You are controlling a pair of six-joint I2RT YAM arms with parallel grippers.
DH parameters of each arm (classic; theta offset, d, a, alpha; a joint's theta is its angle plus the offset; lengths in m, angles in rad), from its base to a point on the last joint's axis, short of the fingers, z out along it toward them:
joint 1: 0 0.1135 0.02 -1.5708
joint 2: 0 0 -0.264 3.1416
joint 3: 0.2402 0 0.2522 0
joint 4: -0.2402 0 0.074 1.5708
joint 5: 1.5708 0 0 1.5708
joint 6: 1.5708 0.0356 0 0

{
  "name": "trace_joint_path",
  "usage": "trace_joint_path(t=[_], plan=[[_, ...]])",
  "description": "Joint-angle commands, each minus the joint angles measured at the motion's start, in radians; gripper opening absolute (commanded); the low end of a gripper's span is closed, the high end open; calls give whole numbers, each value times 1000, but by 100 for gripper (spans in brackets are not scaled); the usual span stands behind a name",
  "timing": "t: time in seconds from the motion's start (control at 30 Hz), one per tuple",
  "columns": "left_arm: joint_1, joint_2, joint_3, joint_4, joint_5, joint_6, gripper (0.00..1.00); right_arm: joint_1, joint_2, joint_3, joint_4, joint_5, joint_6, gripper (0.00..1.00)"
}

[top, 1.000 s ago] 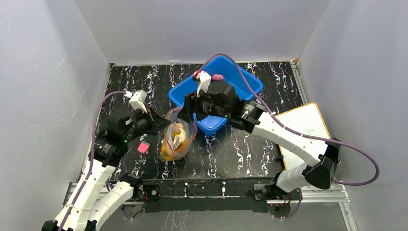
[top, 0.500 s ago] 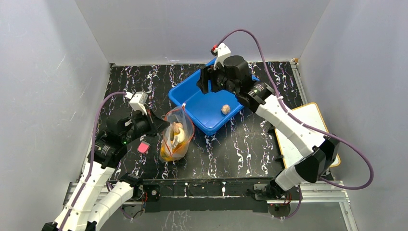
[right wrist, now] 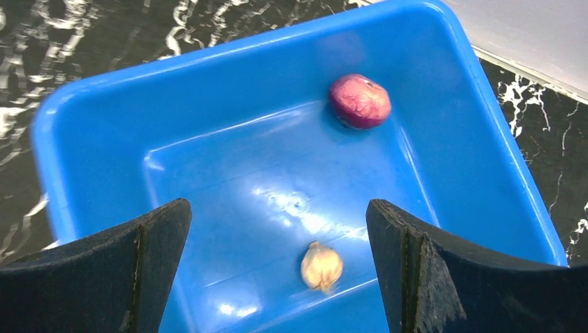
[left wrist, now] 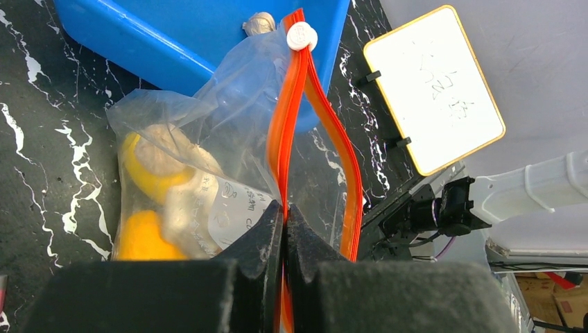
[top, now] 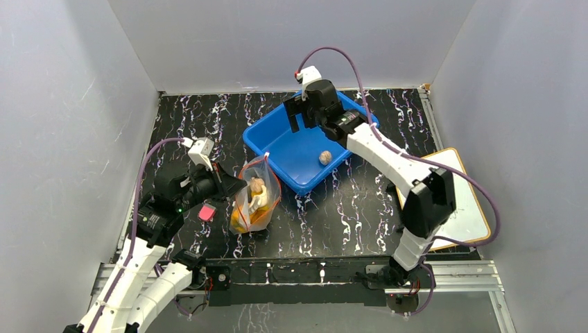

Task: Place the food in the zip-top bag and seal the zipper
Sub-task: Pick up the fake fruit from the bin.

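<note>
The left tool [left wrist: 284, 211] pinches the zipper [left wrist: 284, 139] to hold the zip-top bag [top: 255, 201] upright and open, at seven o'clock from the blue bin [top: 284, 149], where the wide-open, empty right tool [right wrist: 277, 222] hovers over a purple piece [right wrist: 359, 101].

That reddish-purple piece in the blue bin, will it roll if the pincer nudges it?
Probably: the reddish-purple piece looks rounded, and the blue bin floor looks glossy, so it may roll or skid. It lies close to a wall, which would likely stop it.
</note>
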Motion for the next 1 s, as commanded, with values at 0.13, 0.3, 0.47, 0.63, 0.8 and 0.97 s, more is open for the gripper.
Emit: trace_joint_path(t=[0.13, 0.3, 0.47, 0.63, 0.8, 0.97], plan=[[-2, -2, 5, 17, 24, -5, 0, -75, 206, 138, 102, 93, -89, 98], [-2, 19, 14, 17, 13, -11, 0, -124, 358, 177, 184, 94, -49, 98], [-2, 24, 33, -5, 2, -5, 0, -170, 492, 288, 189, 45, -45, 96], [-2, 35, 31, 3, 7, -15, 0, -191, 579, 376, 201, -21, -49, 94], [-1, 36, 18, 20, 13, -31, 0, -192, 611, 401, 247, -35, -75, 94], [-2, 37, 36, -4, 3, -19, 0, -193, 661, 447, 253, -14, -84, 94]])
